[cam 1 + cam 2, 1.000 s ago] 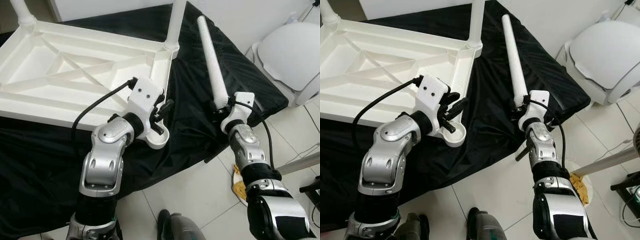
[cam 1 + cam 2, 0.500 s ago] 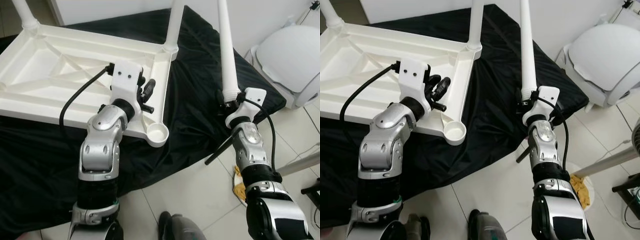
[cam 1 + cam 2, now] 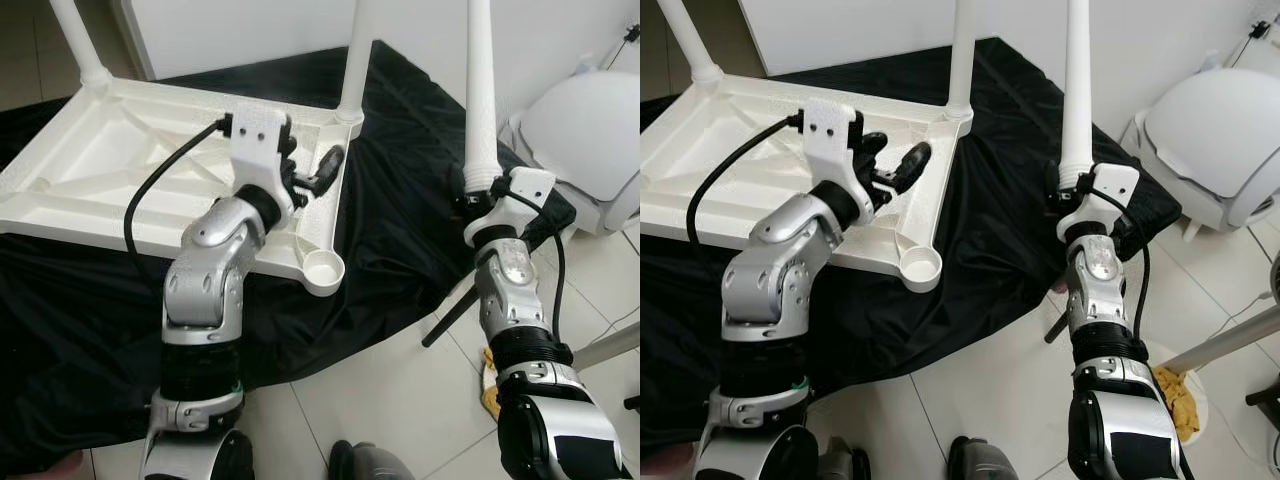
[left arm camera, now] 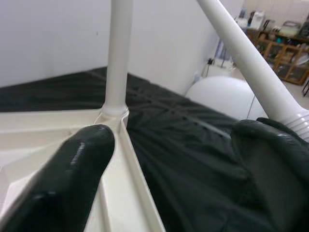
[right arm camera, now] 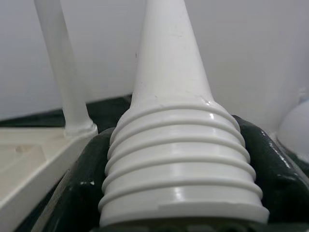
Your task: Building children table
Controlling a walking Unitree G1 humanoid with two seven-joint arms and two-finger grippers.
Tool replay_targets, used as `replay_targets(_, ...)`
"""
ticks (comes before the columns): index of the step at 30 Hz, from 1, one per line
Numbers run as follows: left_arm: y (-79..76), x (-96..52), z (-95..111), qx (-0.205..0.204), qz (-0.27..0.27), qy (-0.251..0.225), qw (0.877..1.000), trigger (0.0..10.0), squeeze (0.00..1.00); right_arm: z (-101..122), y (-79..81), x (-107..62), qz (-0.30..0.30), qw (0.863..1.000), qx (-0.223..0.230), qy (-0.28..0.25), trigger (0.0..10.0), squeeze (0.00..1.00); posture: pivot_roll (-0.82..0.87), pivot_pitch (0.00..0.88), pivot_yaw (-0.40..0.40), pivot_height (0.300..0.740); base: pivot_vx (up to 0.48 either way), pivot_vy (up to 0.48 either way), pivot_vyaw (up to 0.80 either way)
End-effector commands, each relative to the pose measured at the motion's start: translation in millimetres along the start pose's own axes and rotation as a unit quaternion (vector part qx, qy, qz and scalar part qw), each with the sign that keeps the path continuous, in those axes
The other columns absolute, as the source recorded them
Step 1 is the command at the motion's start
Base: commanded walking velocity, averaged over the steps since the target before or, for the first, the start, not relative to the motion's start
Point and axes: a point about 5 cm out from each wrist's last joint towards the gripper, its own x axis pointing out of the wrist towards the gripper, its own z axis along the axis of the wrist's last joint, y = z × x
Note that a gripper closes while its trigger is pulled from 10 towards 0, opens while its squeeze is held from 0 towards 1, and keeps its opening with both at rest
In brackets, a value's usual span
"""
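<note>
Gripping the upright leg, the right tool (left tool spread, apparently over the table).

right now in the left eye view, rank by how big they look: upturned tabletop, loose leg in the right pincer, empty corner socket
1. upturned tabletop
2. loose leg, held upright by the right pincer
3. empty corner socket

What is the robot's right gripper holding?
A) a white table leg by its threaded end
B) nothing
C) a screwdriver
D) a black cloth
A: the right gripper is clamped on the ribbed, threaded end of the white table leg, which stands upright.
</note>
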Motion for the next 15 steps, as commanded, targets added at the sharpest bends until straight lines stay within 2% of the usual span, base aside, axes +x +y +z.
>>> replay_targets(1, -4.5, 3.9, 3, -0.010, -0.031, -0.011, 0.999, 10.0, 1.00, 10, -6.4, -0.8, -0.004, 0.999, -0.011, -0.032, 10.0, 0.00, -0.10, 0.039, -0.002, 0.740, 0.000, 0.000, 0.00)
replay_targets(4, -7.5, 3.3, 6, -0.027, -0.052, -0.015, 0.998, 10.0, 1.00, 19, -5.7, 1.5, 0.003, 0.998, -0.024, -0.053, 10.0, 0.00, -0.11, 0.040, 0.012, 0.740, 0.000, 0.000, 0.00)
replay_targets(5, -10.1, 1.9, 7, -0.026, -0.066, -0.016, 0.997, 10.0, 0.75, 23, -4.1, 2.7, 0.010, 0.997, -0.030, -0.064, 10.0, 0.00, -0.11, 0.040, 0.014, 0.740, 0.000, 0.000, 0.00)
replay_targets(6, -11.5, 0.9, 7, -0.026, -0.076, -0.015, 0.997, 10.0, 0.00, 26, -2.0, 4.0, 0.016, 0.997, -0.035, -0.074, 10.0, 0.00, -0.11, 0.044, 0.015, 0.740, 0.000, 0.000, 0.00)
replay_targets(14, -18.0, -1.6, 4, -0.049, -0.113, -0.002, 0.992, 10.0, 0.00, 39, 9.8, 7.4, 0.051, 0.992, -0.050, -0.108, 10.0, 0.00, -0.10, 0.041, 0.015, 0.740, 0.000, 0.000, 0.00)
replay_targets(15, -21.6, -2.7, 0, -0.056, -0.128, 0.009, 0.990, 10.0, 0.00, 43, 16.2, 7.7, 0.070, 0.988, -0.059, -0.122, 10.0, 0.00, -0.10, 0.040, 0.013, 0.740, 0.000, 0.000, 0.00)
